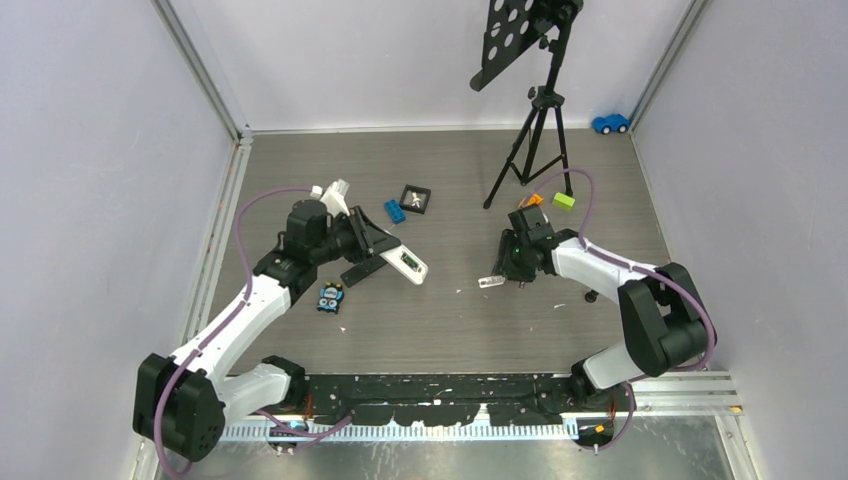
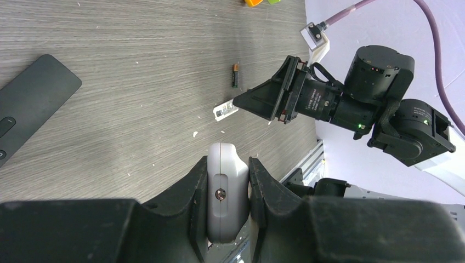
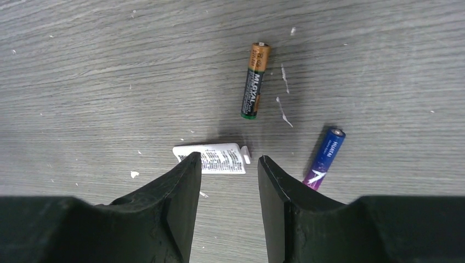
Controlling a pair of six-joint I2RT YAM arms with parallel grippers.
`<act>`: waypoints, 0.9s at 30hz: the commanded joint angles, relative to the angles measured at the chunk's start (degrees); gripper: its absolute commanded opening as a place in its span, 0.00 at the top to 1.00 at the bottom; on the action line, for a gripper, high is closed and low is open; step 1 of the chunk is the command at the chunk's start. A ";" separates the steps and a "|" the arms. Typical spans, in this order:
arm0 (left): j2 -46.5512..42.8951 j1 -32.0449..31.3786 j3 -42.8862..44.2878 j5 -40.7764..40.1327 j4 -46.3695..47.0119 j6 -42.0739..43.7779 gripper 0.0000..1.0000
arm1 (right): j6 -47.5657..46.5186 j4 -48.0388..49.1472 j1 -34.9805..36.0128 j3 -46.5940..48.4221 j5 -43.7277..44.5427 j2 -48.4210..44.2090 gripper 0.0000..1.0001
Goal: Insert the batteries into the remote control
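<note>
Two batteries, a green battery (image 3: 253, 82) and a purple battery (image 3: 324, 156); two remotes, a white remote (image 2: 222, 186) and a black remote (image 2: 33, 101); one battery cover (image 3: 211, 158); one tripod (image 1: 535, 150).

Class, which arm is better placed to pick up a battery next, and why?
Right: the right gripper hangs open by the green battery and blue battery; the left gripper grips the remote.

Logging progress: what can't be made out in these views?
White plastic remote control: battery bay hidden in the left wrist view by the left end effector gripping it; too small in the top view.
Purple-blue cylindrical battery: lower end behind a finger of the right end effector, right wrist view.
Black flat remote: cut off by the left wrist view's left edge.
</note>
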 commanded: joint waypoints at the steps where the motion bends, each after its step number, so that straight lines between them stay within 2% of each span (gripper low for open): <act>1: 0.45 0.00 0.65 1.53 4.37 -1.09 1.00 | -2.32 3.54 -0.65 -0.50 -5.13 0.87 0.52; 14: 3.16 0.00 0.56 4.53 9.31 -3.76 1.00 | -2.73 4.24 -1.00 -1.37 -3.82 2.37 0.58; 22: 3.38 0.00 0.56 4.85 9.63 -3.96 1.00 | -3.87 3.89 -0.96 -1.31 -1.24 2.35 0.52; 27: 3.58 0.00 0.47 5.08 9.79 -3.96 1.00 | -6.77 4.95 -1.01 -1.47 -2.29 2.62 0.63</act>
